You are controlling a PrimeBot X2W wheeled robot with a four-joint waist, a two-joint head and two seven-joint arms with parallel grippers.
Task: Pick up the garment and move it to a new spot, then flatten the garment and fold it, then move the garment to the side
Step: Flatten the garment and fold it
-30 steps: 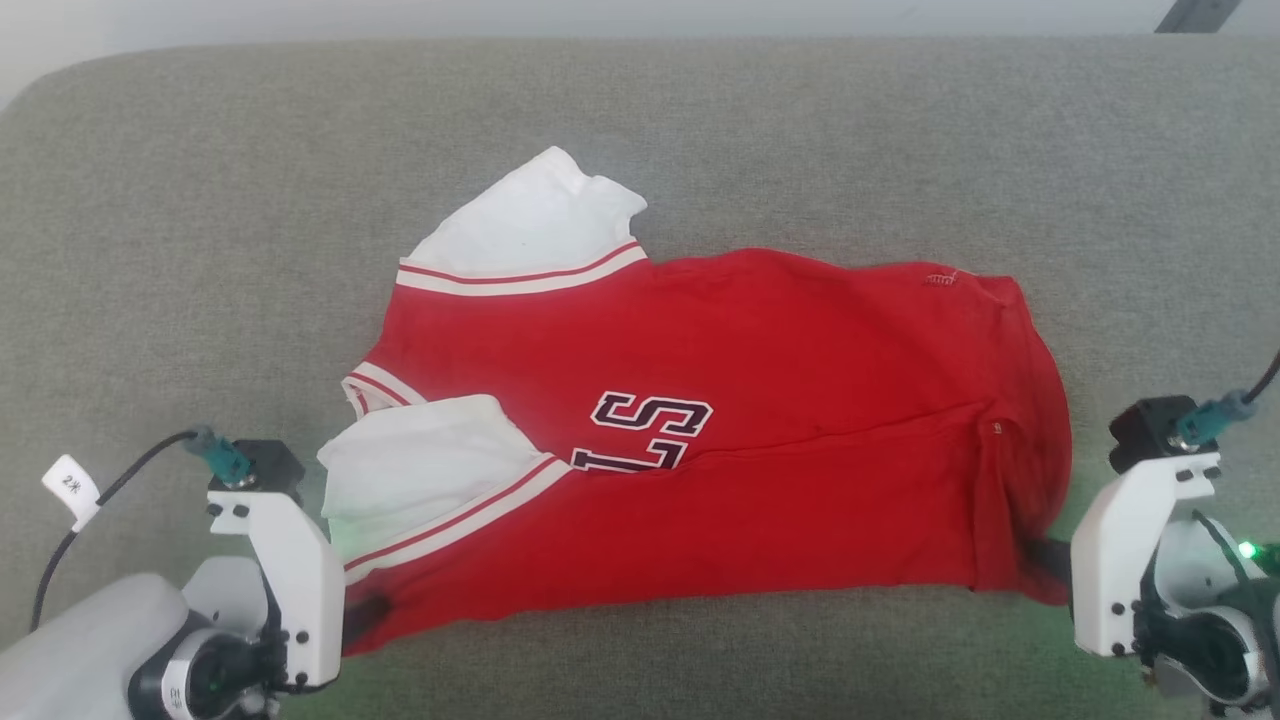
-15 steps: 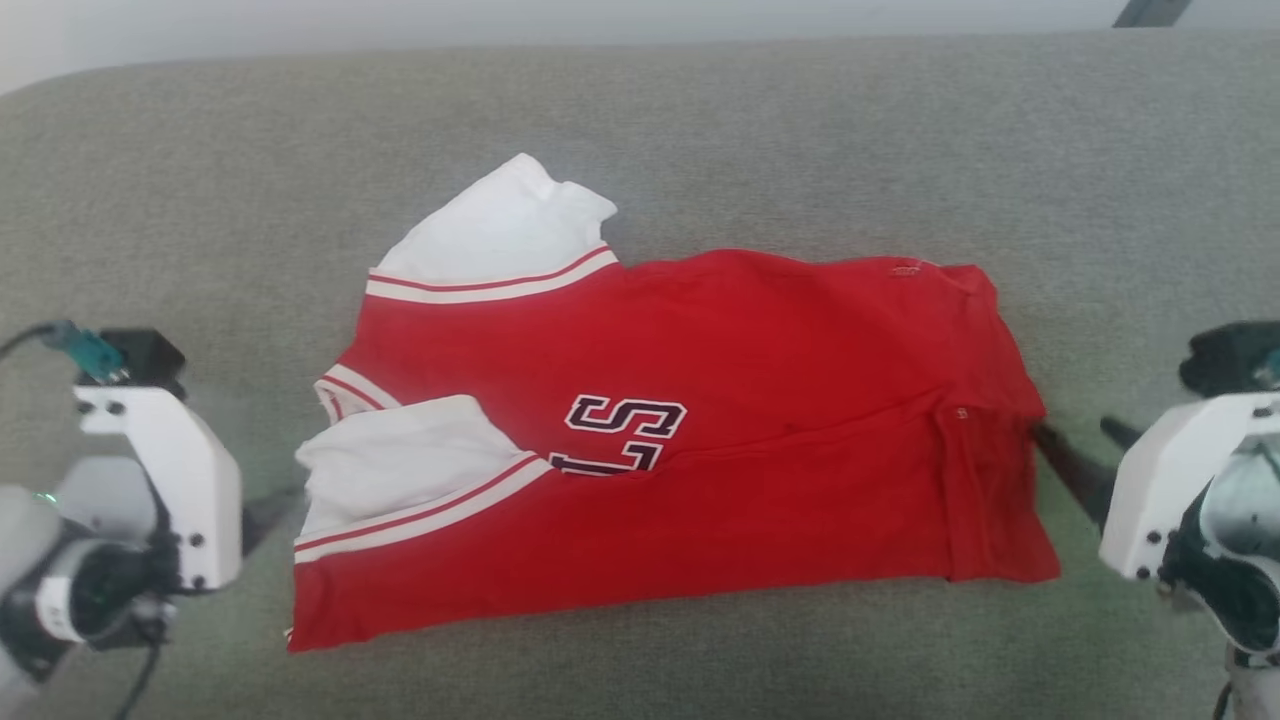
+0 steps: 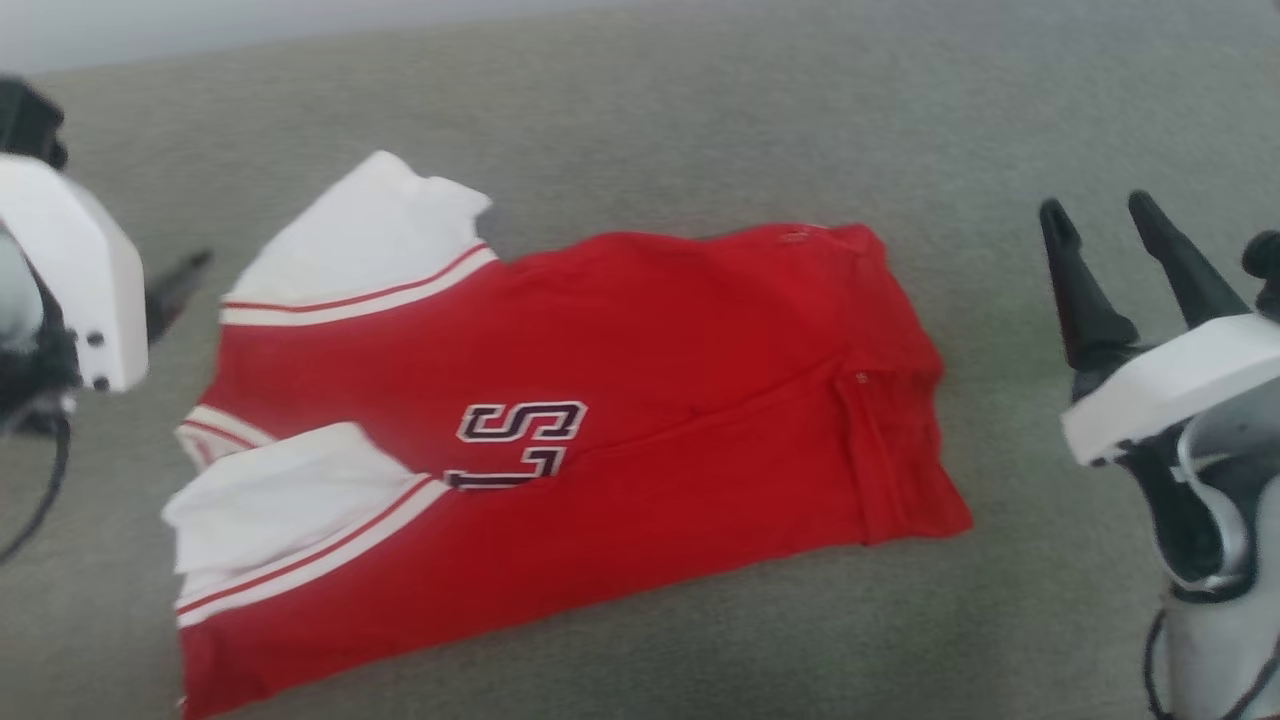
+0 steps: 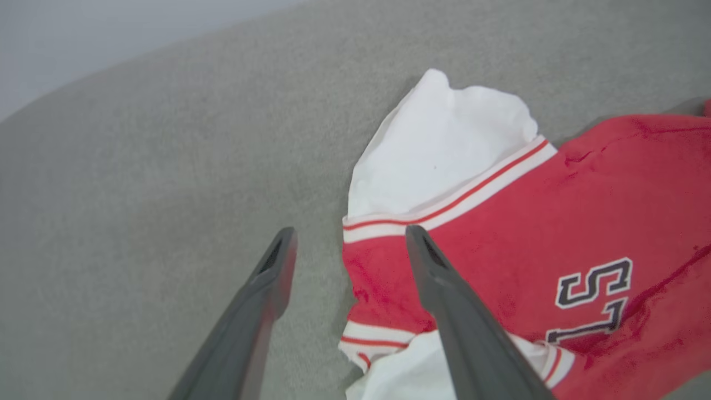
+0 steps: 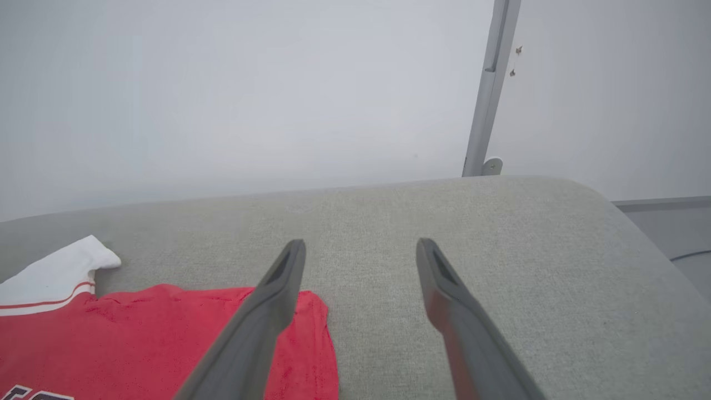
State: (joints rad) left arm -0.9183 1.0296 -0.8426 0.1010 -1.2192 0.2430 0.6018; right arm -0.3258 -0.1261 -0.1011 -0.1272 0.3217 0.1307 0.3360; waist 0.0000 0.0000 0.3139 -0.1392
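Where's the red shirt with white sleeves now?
The soft red white-sleeved shirt lies folded on the grey fabric cushion, mid head view, between the open left gripper and open right gripper.

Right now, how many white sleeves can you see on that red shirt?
2. The far sleeve sticks out at the shirt's upper left on the grey surface; the near sleeve lies folded over the red front, lower left. None seems hidden.
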